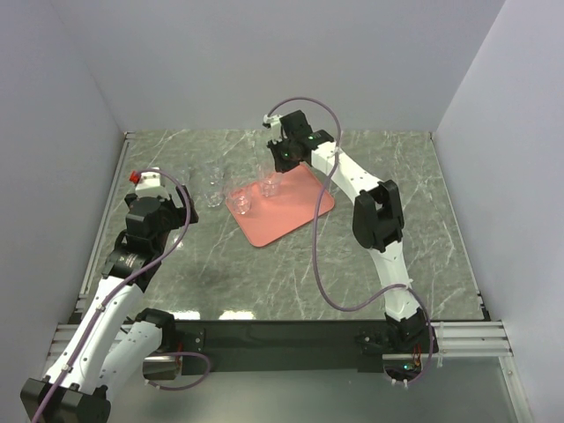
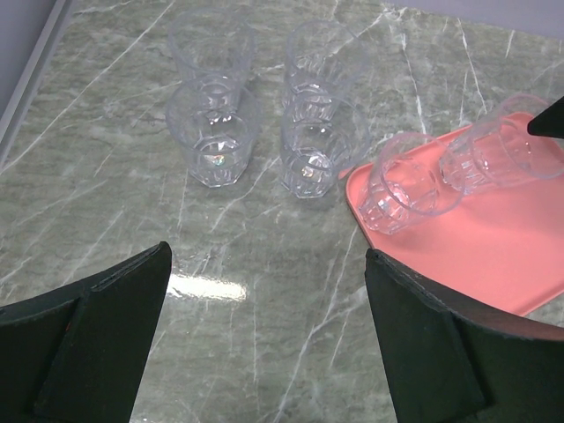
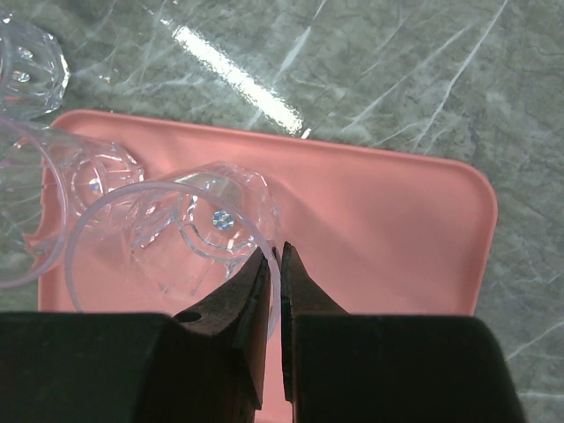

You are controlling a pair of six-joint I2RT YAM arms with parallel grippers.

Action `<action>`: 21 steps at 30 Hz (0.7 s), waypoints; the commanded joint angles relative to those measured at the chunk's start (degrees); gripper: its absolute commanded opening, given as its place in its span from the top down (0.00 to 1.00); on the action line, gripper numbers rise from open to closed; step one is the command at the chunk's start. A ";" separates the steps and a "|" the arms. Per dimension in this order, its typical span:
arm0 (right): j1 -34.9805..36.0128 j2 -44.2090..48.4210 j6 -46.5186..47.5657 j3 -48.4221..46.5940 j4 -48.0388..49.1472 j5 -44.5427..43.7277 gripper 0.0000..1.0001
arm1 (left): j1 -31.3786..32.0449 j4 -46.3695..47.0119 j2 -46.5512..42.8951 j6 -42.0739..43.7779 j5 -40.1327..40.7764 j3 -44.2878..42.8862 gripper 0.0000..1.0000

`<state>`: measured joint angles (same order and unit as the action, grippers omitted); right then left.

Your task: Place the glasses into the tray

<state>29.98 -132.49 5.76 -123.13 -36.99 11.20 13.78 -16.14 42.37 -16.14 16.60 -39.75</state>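
– If you start at the right pincer [image 3: 274,264], its jaws are squeezed together on the rim of a glass [image 3: 176,242], one finger inside the rim and one outside. That glass is over the tray [image 3: 397,211], right beside a second glass [image 3: 95,176] that's already standing in there. Can't tell if its base is fully down or just off the pink.

– So this is the drop-off step for number two?

– That's my read. The next move looks like this: get it flat, spread the jaws, then lift straight up so the inside finger doesn't drag the rim. The neighbour is nearly touching, so any sideways wobble could knock it.

– And the other arm?

– Left pincer [image 2: 267,256] hangs wide apart, holding nothing, well above the table [image 2: 106,229]. Four glasses [image 2: 211,145] stand ahead of it in a tight two-by-two bunch, the nearest one just beside the tray's corner. They're packed close, so slipping a finger between them will be fiddly. Two in, four to go, I reckon.
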 commanded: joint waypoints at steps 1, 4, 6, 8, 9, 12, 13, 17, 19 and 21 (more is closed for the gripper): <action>1.40 -1.10 -0.31 -3.87 1.66 -1.71 0.90 | -0.16 2.87 -0.44 0.76 0.36 0.02 0.03; 1.84 -1.90 -0.14 -4.13 1.57 -2.32 0.89 | -0.16 2.87 -0.53 0.76 0.54 0.11 0.03; 1.93 -2.07 0.04 -4.13 1.57 -2.24 0.87 | -0.16 2.96 -0.62 0.76 0.36 0.11 0.03; 2.01 -2.16 0.13 -3.96 1.49 -2.24 0.83 | -0.16 2.96 -0.62 0.76 0.27 0.20 0.03; 2.19 -2.16 0.13 -3.87 1.49 -2.24 0.83 | -0.16 2.96 -0.62 0.76 0.19 0.20 0.03; 2.45 -2.25 0.39 -3.78 1.57 -2.24 0.76 | -0.16 2.96 -0.62 0.76 0.10 0.11 0.03; 2.54 -2.34 0.39 -3.78 1.49 -2.32 0.71 | -0.16 3.04 -0.62 0.76 0.10 0.11 0.03; 2.89 -1.29 1.27 -4.05 0.87 -1.80 0.58 | -0.16 2.96 -0.45 0.76 0.36 0.11 0.03; 2.89 0.20 1.88 -3.96 0.70 -2.06 0.55 | -0.16 2.96 -0.53 0.76 0.45 0.11 0.03; 2.89 2.31 3.11 -3.26 0.69 -3.02 0.47 | -0.16 2.96 -0.53 0.76 0.45 0.20 0.03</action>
<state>32.36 -135.24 6.92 -124.55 -36.93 9.41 13.78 -15.66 42.37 -16.14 16.60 -39.75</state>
